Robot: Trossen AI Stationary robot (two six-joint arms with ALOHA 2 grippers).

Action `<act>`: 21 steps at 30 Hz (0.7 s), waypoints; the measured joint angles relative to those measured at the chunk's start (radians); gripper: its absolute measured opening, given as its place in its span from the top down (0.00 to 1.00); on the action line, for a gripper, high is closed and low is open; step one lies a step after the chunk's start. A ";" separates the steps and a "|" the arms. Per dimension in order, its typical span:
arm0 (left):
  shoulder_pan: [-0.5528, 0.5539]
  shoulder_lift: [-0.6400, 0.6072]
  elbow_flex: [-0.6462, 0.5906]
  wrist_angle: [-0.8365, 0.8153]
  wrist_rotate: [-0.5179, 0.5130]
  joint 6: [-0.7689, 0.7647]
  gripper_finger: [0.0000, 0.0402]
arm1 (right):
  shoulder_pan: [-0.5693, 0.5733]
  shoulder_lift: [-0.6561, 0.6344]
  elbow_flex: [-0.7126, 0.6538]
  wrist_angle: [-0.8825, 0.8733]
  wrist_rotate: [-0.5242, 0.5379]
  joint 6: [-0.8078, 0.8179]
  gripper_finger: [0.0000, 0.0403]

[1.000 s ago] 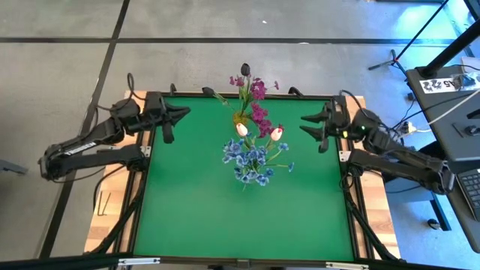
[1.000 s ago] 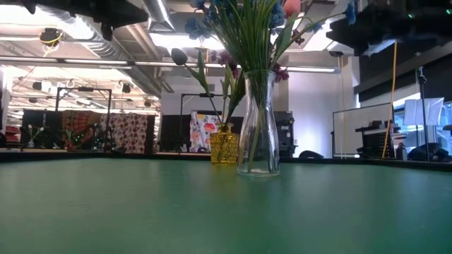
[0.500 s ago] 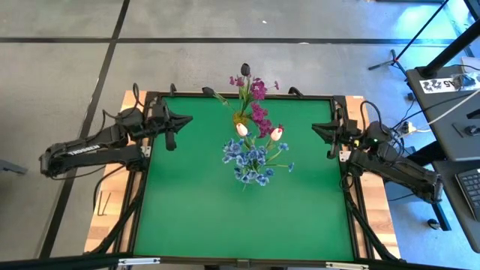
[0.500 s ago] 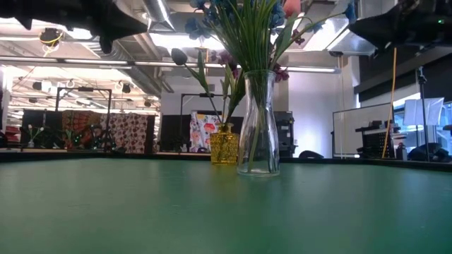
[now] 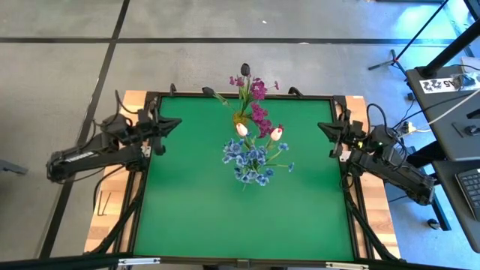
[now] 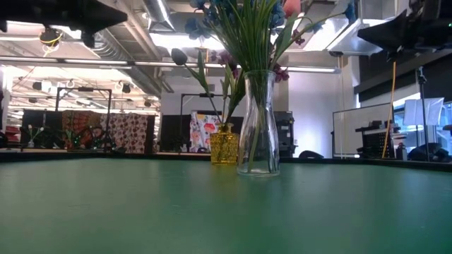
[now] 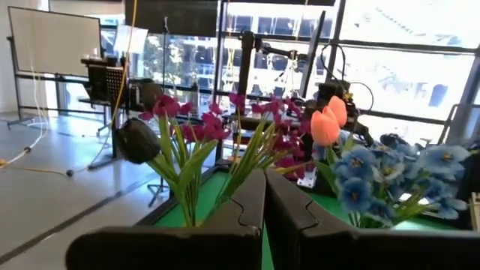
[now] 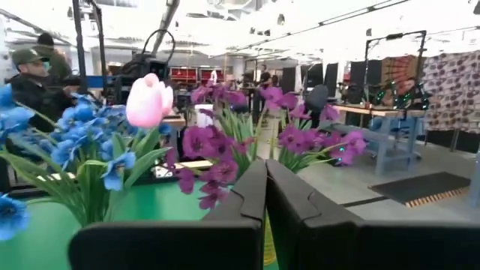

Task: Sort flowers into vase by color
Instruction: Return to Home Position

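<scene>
Both vases stand in the upper middle of the high view, on the green table (image 5: 195, 202). The clear glass vase (image 6: 258, 127) holds the blue sprays (image 5: 251, 161) and two white-pink tulip buds (image 5: 241, 129). Just behind it the yellow vase (image 6: 224, 144) carries the magenta sprays (image 5: 259, 112) and two dark tulip buds (image 5: 245, 69). No flower lies loose on the cloth, so the sorting looks finished.

The left gripper (image 5: 174, 122) sits at the table's left edge and the right gripper (image 5: 322, 127) at its right edge. Each is level with the bouquets and aimed inward at them. In the wrist views each pair of fingers (image 7: 244, 210) is pressed together with nothing between (the same shows for the right fingers (image 8: 244, 199)).

What matters for pulling back is that the flowers lie straight ahead of both claws, with their stems upright. The right gripper seems slightly nearer the glass vase, and both are well apart from the blossoms. A retreat outward along each arm's own line should leave the flowers untouched.
</scene>
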 joint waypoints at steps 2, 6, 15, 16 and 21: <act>0.000 -0.040 0.000 -0.026 -0.002 0.000 1.00 | 0.000 0.000 -0.010 0.008 0.001 0.000 0.97; 0.000 -0.090 -0.008 -0.028 -0.007 -0.001 1.00 | 0.000 0.000 -0.042 0.062 0.025 -0.001 0.97; 0.000 -0.107 -0.148 0.072 -0.024 -0.053 1.00 | 0.000 0.000 -0.220 0.259 0.041 0.043 0.97; 0.000 -0.108 -0.157 0.073 -0.024 -0.057 1.00 | 0.000 0.001 -0.220 0.249 0.044 0.043 0.97; 0.000 -0.108 -0.166 0.046 -0.025 -0.067 1.00 | 0.000 0.000 -0.217 0.245 0.046 0.031 0.97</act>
